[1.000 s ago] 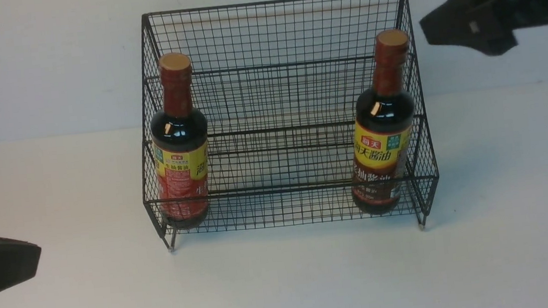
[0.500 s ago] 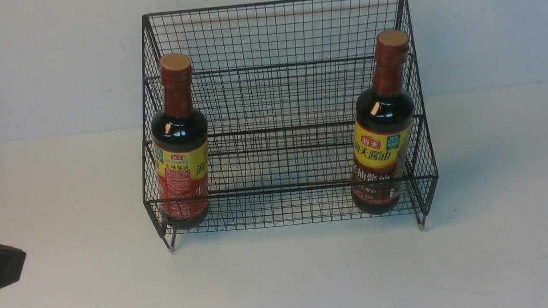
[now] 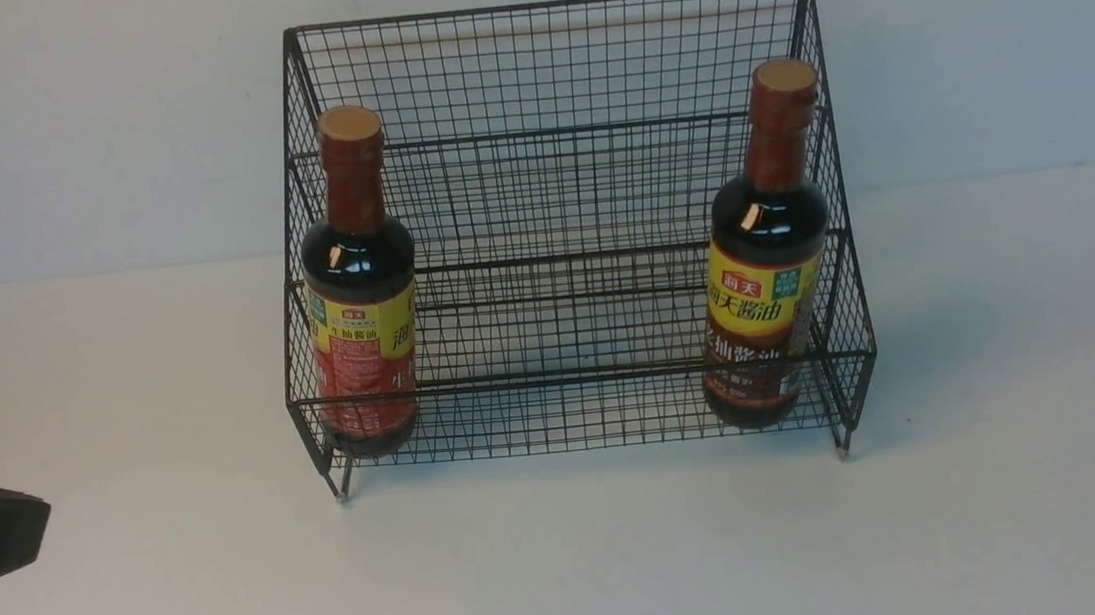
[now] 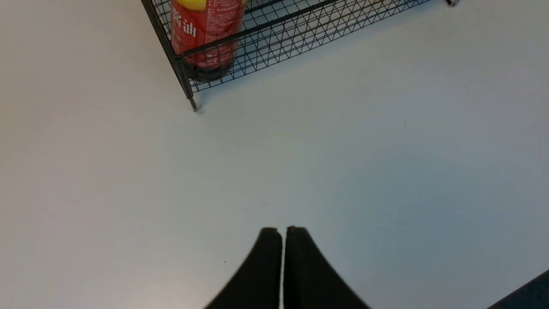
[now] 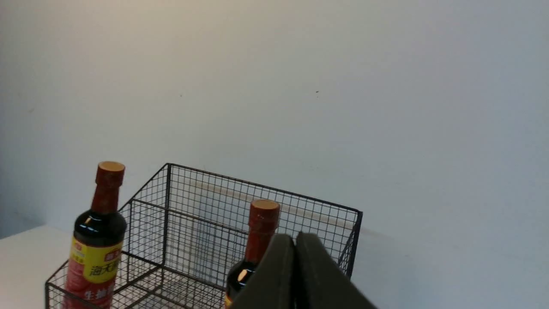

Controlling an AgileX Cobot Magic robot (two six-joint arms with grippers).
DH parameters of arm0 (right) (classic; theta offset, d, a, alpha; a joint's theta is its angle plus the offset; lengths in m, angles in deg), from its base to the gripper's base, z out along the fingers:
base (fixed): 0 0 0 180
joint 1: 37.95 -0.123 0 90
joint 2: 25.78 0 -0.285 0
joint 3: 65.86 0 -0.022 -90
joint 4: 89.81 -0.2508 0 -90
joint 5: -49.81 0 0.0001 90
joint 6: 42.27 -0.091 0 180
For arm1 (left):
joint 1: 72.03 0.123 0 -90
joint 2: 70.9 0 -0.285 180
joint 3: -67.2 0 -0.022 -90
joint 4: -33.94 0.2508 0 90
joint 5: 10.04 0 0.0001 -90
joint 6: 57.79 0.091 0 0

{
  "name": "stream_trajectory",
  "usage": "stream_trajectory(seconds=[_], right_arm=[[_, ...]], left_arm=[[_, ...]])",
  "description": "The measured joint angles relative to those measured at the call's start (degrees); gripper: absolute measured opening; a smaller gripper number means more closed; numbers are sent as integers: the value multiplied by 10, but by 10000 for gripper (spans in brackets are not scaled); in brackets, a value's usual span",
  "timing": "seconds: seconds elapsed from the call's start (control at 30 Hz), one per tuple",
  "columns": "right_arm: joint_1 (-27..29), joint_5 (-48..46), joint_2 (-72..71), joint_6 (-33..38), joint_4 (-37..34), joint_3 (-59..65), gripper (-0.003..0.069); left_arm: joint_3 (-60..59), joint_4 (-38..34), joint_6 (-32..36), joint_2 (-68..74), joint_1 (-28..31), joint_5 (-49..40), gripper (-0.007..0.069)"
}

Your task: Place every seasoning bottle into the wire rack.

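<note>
Two seasoning bottles stand upright on the lowest step of the black wire rack (image 3: pixel 544 67): one at its left end (image 3: pixel 360 285), one at its right end (image 3: pixel 766 256). My left gripper (image 3: pixel 26 523) is at the far left edge of the front view, well above the table, shut and empty; the left wrist view shows its jaws (image 4: pixel 283 231) pressed together, well short of the rack's front left corner (image 4: pixel 188 92) and the left bottle (image 4: pixel 206 30). My right gripper is out of the front view; its wrist view shows it (image 5: pixel 295 238) shut and empty, raised beside the rack, with both bottles (image 5: pixel 101 240) (image 5: pixel 259 231) beyond it.
The rack stands against a pale wall (image 3: pixel 88 121) on a white table (image 3: pixel 582 565). Nothing else lies on the table.
My right gripper has withdrawn from the upper right of the front view and is gone from it. My left gripper has pulled back slightly to the left. The bottles and rack have not moved.
</note>
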Motion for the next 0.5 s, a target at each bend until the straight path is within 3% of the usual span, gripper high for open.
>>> stream_trajectory(seconds=[0.5], right_arm=[[0,15,0,9,-4,15,-15]], left_arm=[[0,0,0,0,0,0,-4]])
